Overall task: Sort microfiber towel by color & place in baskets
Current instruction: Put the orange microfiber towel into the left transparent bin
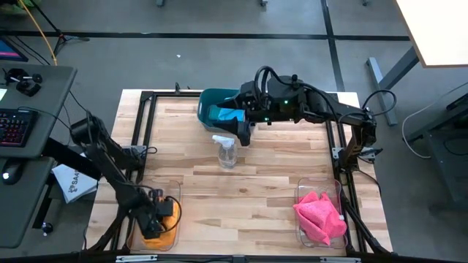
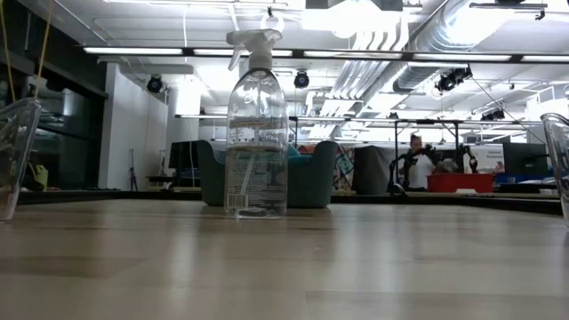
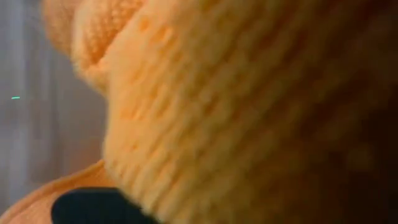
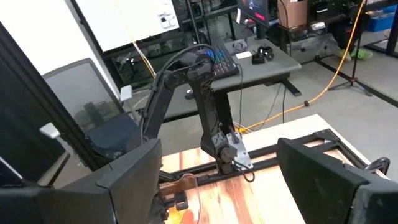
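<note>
Wooden tabletop (image 1: 256, 190) was seen whole only from overhead, with a dark frame along its edges. At the far edge stood a teal tub (image 1: 216, 107) holding a blue towel (image 1: 227, 115); from table height only the tub's wall (image 2: 307, 182) was visible, behind a spray bottle (image 2: 257, 124) standing upright near the table's middle. The right gripper (image 1: 243, 134) was recorded held high above the table, only appearing beside the tub from overhead. Its wrist camera showed the two dark fingers (image 4: 323, 177) spread well apart with nothing between them, a detail not readable from above.

A clear bin (image 1: 319, 215) at the near right corner held a pink towel (image 1: 320, 216). Another clear bin (image 1: 174, 232) at the near left corner held an orange towel (image 1: 162, 219), with the left gripper (image 1: 155, 216) lowered into it. The left wrist camera was filled by orange cloth (image 3: 236, 118); whether those fingers were apart or together could not be told.
</note>
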Motion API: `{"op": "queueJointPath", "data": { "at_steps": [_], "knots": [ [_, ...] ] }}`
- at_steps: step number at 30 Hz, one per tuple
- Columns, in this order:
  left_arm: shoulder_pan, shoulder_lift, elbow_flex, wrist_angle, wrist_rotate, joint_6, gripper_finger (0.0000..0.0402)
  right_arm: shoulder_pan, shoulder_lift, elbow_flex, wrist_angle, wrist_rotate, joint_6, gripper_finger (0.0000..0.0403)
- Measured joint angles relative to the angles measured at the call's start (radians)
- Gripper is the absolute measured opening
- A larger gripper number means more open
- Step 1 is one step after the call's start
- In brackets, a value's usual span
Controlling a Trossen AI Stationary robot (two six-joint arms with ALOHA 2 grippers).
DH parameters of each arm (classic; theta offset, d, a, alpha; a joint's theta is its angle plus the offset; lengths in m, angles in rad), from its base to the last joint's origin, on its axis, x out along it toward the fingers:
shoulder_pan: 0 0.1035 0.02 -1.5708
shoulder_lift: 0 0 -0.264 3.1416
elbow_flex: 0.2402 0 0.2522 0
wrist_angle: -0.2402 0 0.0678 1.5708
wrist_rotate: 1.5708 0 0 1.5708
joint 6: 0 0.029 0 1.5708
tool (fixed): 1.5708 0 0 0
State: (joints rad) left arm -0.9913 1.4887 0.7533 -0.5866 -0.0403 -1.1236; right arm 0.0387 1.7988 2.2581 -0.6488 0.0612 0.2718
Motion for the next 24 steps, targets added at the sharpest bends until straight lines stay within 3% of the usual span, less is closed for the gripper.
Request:
{"op": "queueJointPath", "data": {
  "at_steps": [6,12,18,24],
  "knots": [
    [0.026,0.016,-0.025,0.082,0.008,0.014,0.0007,0.000,0.000,0.000,-0.002,0.002,0.000,0.0314],
    [0.060,-0.034,-0.030,0.055,0.055,0.053,0.0061,0.000,0.000,0.000,-0.007,0.002,0.000,0.0314],
    [0.076,-0.175,-0.030,0.004,0.199,0.047,0.0135,0.000,0.000,0.000,-0.007,0.001,-0.002,0.0314],
    [0.076,-0.376,-0.030,-0.028,0.242,-0.039,0.0188,0.000,0.000,0.000,-0.008,0.001,-0.003,0.0314]
  ]
}}
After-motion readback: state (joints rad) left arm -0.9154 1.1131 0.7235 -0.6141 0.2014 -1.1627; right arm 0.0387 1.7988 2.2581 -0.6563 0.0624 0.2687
